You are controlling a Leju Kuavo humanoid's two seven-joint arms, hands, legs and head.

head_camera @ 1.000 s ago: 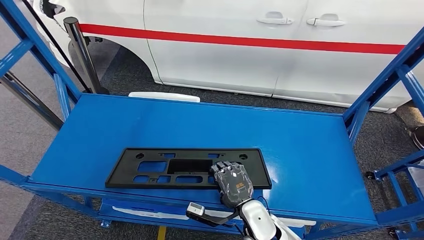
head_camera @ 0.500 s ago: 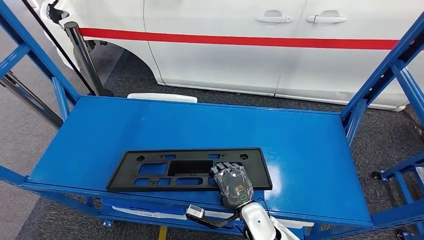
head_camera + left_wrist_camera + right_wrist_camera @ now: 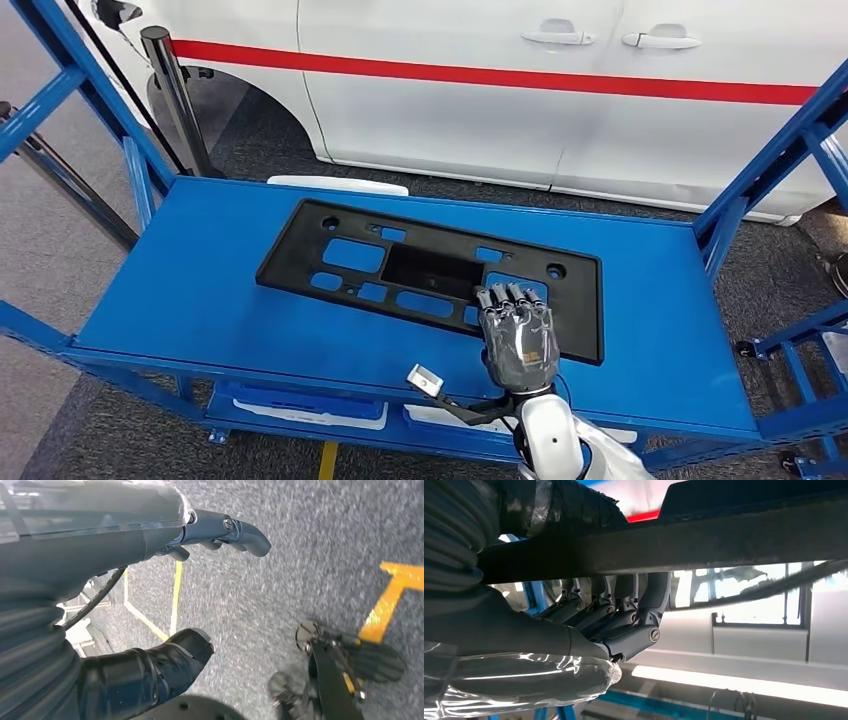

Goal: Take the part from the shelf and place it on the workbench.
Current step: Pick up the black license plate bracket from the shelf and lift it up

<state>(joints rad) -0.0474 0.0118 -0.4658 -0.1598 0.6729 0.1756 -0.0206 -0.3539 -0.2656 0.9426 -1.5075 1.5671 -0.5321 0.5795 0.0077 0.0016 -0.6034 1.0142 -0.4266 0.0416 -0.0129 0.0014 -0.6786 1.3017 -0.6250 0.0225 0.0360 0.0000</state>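
Observation:
The part (image 3: 430,270) is a long flat black plastic panel with several cut-outs. It hangs slightly tilted over the blue shelf top (image 3: 190,300), its right end nearer me. My right hand (image 3: 517,340) grips that end from the front, fingers over the top face. In the right wrist view the panel's edge (image 3: 724,535) runs between the fingers (image 3: 624,605) and the thumb. My left hand (image 3: 100,545) hangs over the grey floor, fingers apart, holding nothing.
A white car (image 3: 560,110) with a red stripe stands close behind the shelf. Blue slanted uprights (image 3: 780,140) frame both ends of the shelf, and a black post (image 3: 175,100) stands at the back left. A yellow floor marking (image 3: 390,605) lies below the left hand.
The part lay flat near the shelf's front edge under my right hand. Now the hand has raised it and carried it back and to the right.

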